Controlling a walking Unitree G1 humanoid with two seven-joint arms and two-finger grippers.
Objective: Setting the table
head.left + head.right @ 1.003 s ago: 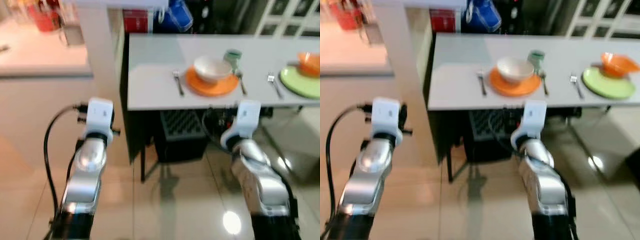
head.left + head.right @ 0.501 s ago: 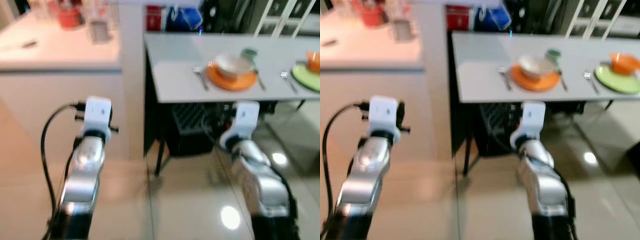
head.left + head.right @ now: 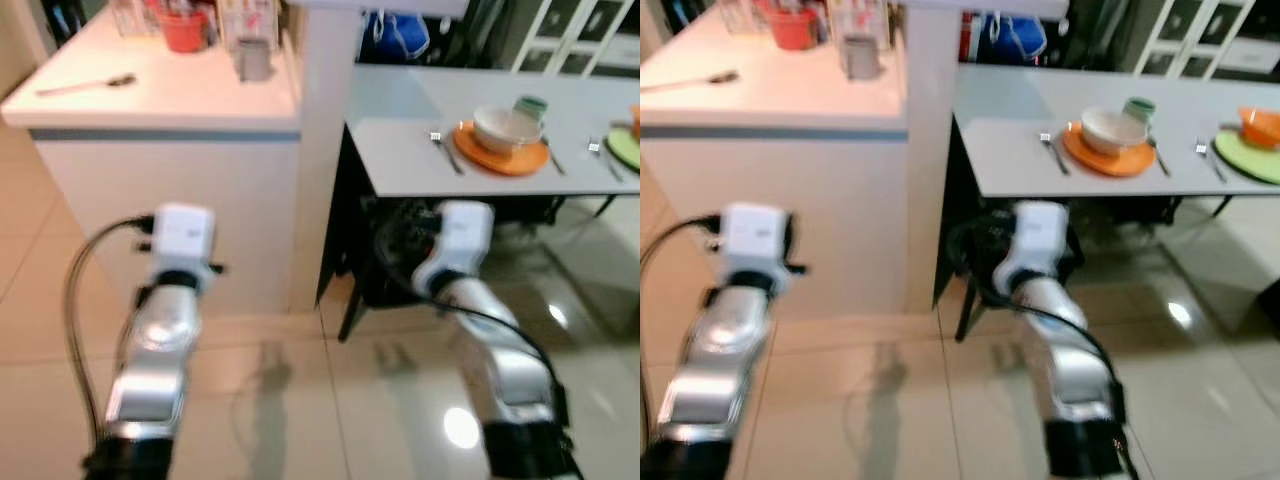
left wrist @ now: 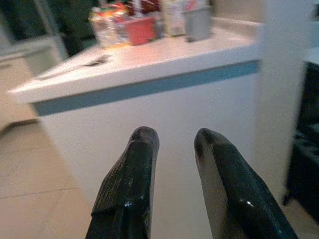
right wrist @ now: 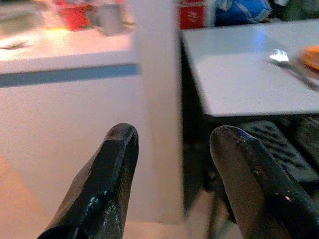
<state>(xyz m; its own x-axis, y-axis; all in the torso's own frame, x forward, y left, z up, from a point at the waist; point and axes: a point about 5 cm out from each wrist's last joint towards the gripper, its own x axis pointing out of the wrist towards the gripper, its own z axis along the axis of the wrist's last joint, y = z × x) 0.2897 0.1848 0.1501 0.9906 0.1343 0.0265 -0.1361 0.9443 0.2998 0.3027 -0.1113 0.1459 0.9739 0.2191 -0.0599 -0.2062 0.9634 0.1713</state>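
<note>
**Both tools empty and parted, place settings laid on the grey worktop**

Left eye view: a white pillar [image 3: 325, 150] stands between two surfaces. Beyond it to the robot's right, the grey worktop [image 3: 400, 150] carries an orange plate [image 3: 502, 158] with a white bowl [image 3: 507, 127] on it. A fork [image 3: 443, 152] lies on the pillar side of the plate, another piece of cutlery [image 3: 553, 158] on the far side, too blurred to name. A green cup [image 3: 531, 106] stands just behind the bowl. To the pillar's left, the white worktop [image 3: 150, 100] holds a spoon [image 3: 85, 86] near its left edge, and a red container [image 3: 185, 25] and a grey cup [image 3: 254, 62] at the back. Both silver arms reach forward over the tiled floor [image 3: 300, 400].

Right eye view: farther from the pillar than the orange plate, a green plate [image 3: 1252, 158] bears an orange bowl [image 3: 1260, 125], with a second fork [image 3: 1208, 158] beside it.

Left wrist view: the left tool [image 4: 172, 137] has its two black fingers apart, nothing between them, pointing at the front of the white worktop.

Right wrist view: the right tool [image 5: 172, 134] is likewise spread and empty, aimed at the pillar.
</note>
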